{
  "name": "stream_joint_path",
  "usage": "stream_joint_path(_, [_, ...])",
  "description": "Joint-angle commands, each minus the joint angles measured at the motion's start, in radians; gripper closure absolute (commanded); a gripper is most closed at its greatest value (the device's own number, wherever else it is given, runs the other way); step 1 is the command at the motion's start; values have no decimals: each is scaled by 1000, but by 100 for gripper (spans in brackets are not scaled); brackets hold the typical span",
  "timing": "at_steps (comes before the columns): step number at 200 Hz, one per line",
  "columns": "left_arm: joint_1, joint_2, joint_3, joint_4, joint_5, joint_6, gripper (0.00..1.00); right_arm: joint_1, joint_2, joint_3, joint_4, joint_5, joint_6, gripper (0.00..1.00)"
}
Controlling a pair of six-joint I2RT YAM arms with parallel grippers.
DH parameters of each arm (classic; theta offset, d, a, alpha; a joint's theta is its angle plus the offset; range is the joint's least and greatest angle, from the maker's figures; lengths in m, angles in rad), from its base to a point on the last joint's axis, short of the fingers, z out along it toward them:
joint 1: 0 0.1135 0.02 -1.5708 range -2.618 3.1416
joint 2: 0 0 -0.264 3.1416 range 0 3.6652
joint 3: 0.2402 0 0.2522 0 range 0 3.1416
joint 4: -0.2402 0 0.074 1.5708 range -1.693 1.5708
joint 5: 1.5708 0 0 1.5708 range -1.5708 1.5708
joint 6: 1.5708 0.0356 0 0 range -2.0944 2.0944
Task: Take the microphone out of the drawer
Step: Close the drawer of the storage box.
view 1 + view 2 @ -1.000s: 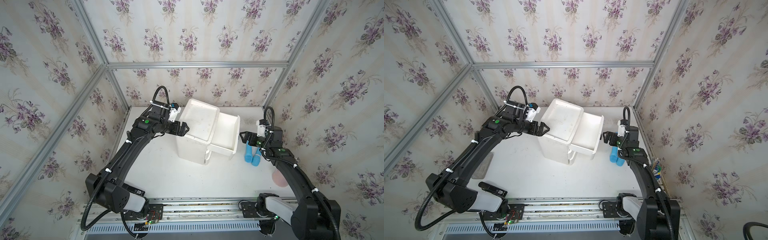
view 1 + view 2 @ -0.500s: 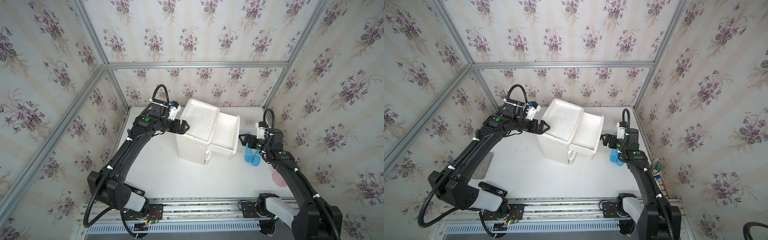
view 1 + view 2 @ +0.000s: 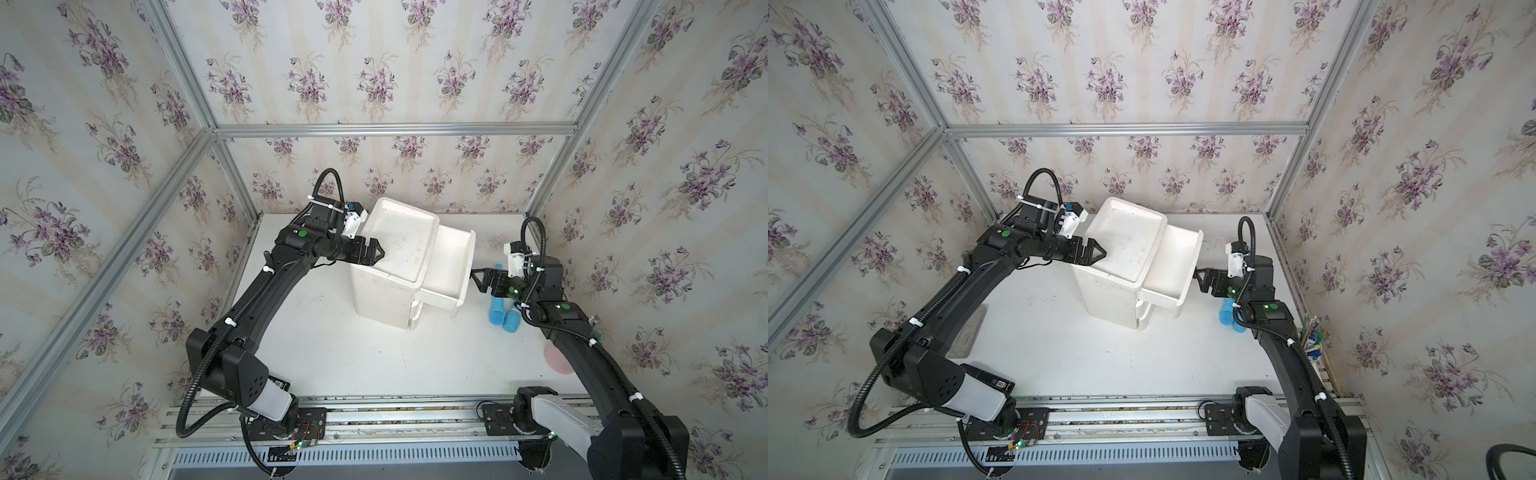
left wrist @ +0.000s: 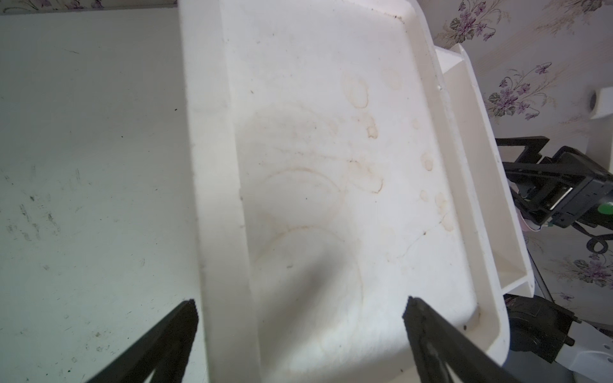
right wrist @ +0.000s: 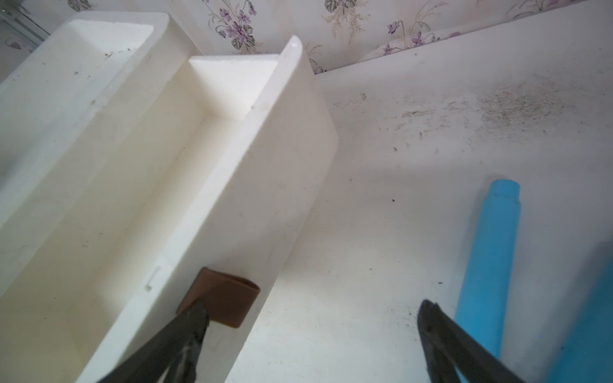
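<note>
While little has changed over the last second, I list the scene as it stands.

1. Left gripper (image 3: 376,253) (image 4: 300,301): mine, jaws wide apart, holding nothing. One finger hangs over the table (image 3: 374,353), its mate over the stained top of the cabinet (image 4: 315,165), so the cabinet's rim runs between them. It keeps the place it had a second ago.

2. Right gripper (image 3: 478,280) (image 5: 311,308): mine, jaws spread, empty. It has edged slightly nearer the drawer front. In the right wrist view one finger lies over the brown handle (image 5: 222,298); I cannot tell whether they touch.

3. Drawer (image 3: 449,266) (image 5: 132,199): white, top of the cabinet (image 3: 399,245), pulled out toward my right arm, though slightly less than before. What shows of its inside is bare.

4. Microphone (image 3: 496,316) (image 5: 487,265): blue, out of the drawer, lying flat on the table just beside the drawer front, partly under my right wrist. It is unmoved since the earlier pictures, and no finger is on it.

5. Pink disc (image 3: 555,359): on the table near its right edge, half hidden by my right arm.
</note>
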Motion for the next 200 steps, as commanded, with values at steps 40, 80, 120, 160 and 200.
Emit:
stream_joint_path(40, [0, 0, -5, 9, 32, 2, 1, 140, 74, 24, 139, 25, 66, 3])
stream_joint_path(80, [-1, 7, -7, 9, 41, -3, 1, 211, 150, 27, 247, 42, 122, 3])
stream_joint_path(120, [-1, 3, -15, 9, 42, -4, 1, 257, 227, 61, 289, 50, 141, 3])
stream_joint_path(160, [0, -5, -25, 14, 48, -7, 1, 285, 270, 77, 325, 56, 160, 3])
stream_joint_path(200, [-2, -8, -31, 21, 54, -13, 1, 304, 306, 83, 362, 28, 182, 3])
